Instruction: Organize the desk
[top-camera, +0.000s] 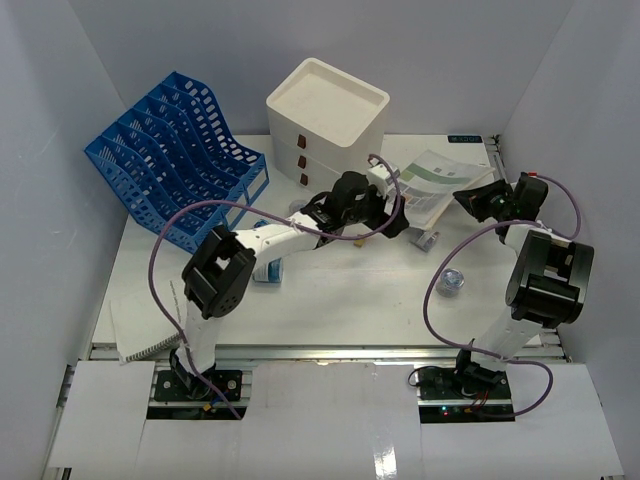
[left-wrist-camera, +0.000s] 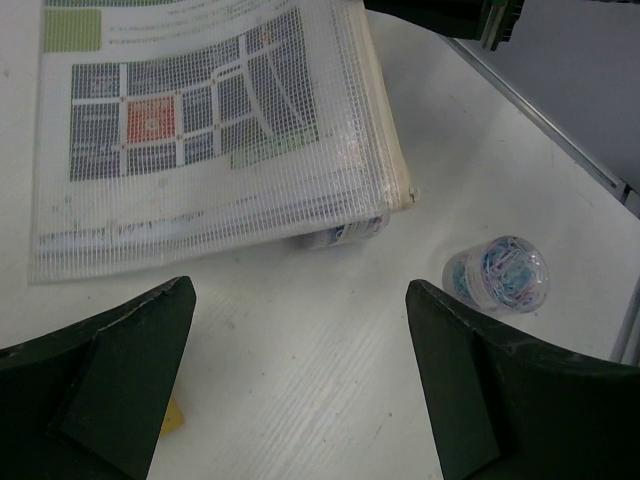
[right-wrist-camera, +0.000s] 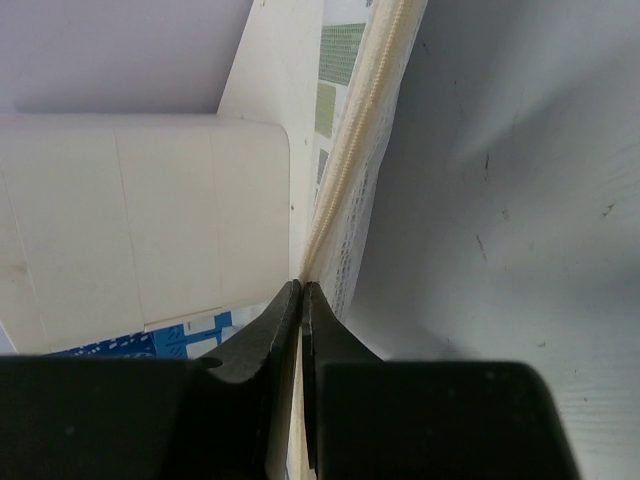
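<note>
Counter (top-camera: 350, 300): a white top filling the middle of the overhead view, with a metal rail along its lower edge. It is judged rigid, fixed and smooth. It is not itself to be gripped, and loose items should slide on it readily.

Upper left: a blue file rack (top-camera: 175, 160) standing on the counter. Upper centre: a white drawer box (top-camera: 325, 115).

Centre: the left tool (left-wrist-camera: 300, 290) is wide open and holds nothing. It hangs above bare counter just short of the pouch's near edge.

Right of centre: a clear mesh pouch (left-wrist-camera: 200, 130) of printed sheets. It is judged light, limp and likely to sag, and fairly slick. The stiffer zip edge is the best hold, with a second hold on the opposite edge to stop drooping. Some small item lies partly under the pouch and cannot be identified.

Right: the right tool (right-wrist-camera: 301, 290) is closed, pinching the pouch's zip edge.

Lower right: a small jar of paper clips (left-wrist-camera: 497, 272) stands apart from the pouch. It is judged light and prone to roll.
</note>
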